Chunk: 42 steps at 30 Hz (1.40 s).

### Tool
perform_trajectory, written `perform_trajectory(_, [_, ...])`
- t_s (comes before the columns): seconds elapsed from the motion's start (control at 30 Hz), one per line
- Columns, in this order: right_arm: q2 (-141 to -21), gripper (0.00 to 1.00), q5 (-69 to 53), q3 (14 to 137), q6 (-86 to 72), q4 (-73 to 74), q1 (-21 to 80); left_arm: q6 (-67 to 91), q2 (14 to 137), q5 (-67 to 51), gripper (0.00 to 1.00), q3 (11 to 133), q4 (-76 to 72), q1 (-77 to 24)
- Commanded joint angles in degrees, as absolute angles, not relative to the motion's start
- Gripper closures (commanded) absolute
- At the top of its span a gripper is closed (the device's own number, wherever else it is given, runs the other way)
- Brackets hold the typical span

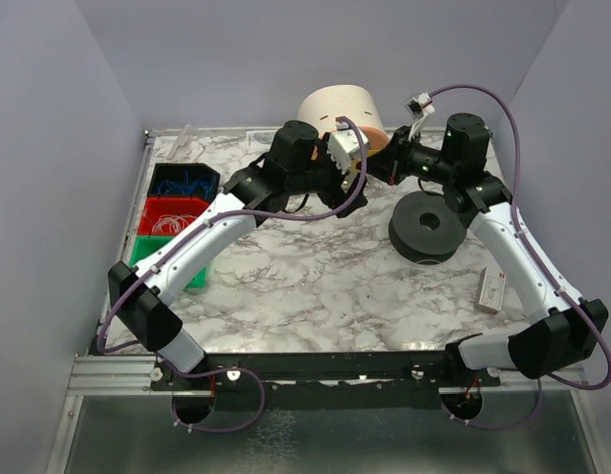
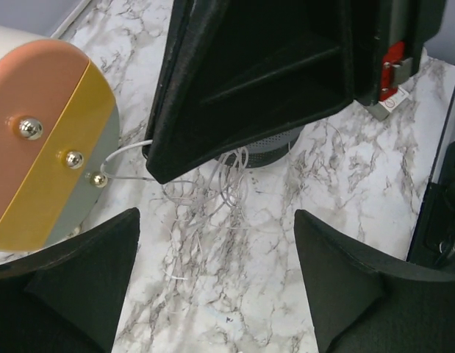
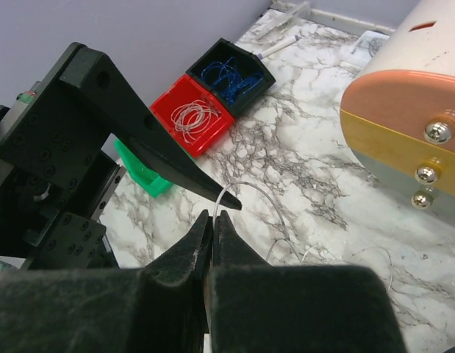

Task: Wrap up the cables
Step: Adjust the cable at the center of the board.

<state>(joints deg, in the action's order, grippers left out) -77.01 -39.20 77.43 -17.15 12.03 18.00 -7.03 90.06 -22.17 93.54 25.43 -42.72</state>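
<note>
Lining the left edge of the marble table (image 1: 315, 286) are three small bins in a row. The black bin (image 3: 206, 57) holds a tangle of blue wire (image 3: 231, 73), the red bin (image 3: 220, 137) holds a coil of whitish wire (image 3: 190, 116), and the green bin (image 3: 146, 176) is mostly hidden, so its contents cannot be told.

Elsewhere on the table there is one cream drum (image 1: 340, 114) lying on its side at the far edge. Its end face is banded orange, yellow and grey and carries three metal studs (image 2: 73, 158). One dark grey spool (image 1: 428, 227) sits on the right, and one small white box (image 1: 493, 289) lies near the right edge.

The cables (image 2: 212, 193) hang as loose loops of hair-thin pale strands in the air in front of the drum, just beside the grippers. One strand passes in front of the lowest stud.

Both arms meet in front of the drum. The left gripper (image 2: 216, 213) reaches in at the loops with its fingers spread wide and closing around them. The right gripper (image 3: 212, 218) has its fingertips pressed together. A thin pale strand arcs up from right at those tips, but whether it is pinched there cannot be told. One pointed finger of the left gripper sits just beside them.
</note>
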Motion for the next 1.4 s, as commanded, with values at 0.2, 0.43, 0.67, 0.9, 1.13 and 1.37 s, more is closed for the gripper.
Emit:
perform_trajectory(0.2, [-75.8,0.99,-44.2,76.7,-20.6,9.7,18.1,-8.7,92.3,-16.9,0.24,95.9,25.2,-43.7])
perform_trajectory(0.43, [-75.8,0.99,-44.4,76.4,-22.0,9.0,18.1,-8.9,94.1,-20.6,0.6,97.3,26.3,-44.6])
perform_trajectory(0.67, [-74.7,0.99,-29.9,77.8,-17.7,12.9,18.0,-10.4,93.5,-21.2,1.0,97.2,28.6,-45.0])
perform_trajectory(0.9, [-76.4,0.99,-5.9,78.6,-12.5,15.9,13.9,-9.1,88.6,-30.0,1.0,96.5,29.9,-40.2])
perform_trajectory(1.13, [-76.0,0.99,-0.4,75.9,-11.4,13.5,11.5,-7.6,83.6,-31.0,1.0,94.1,29.5,-34.8])
perform_trajectory(1.37, [-75.0,0.99,3.2,75.0,-10.1,13.8,10.3,-3.5,80.1,-25.0,1.0,92.5,26.6,-30.0])
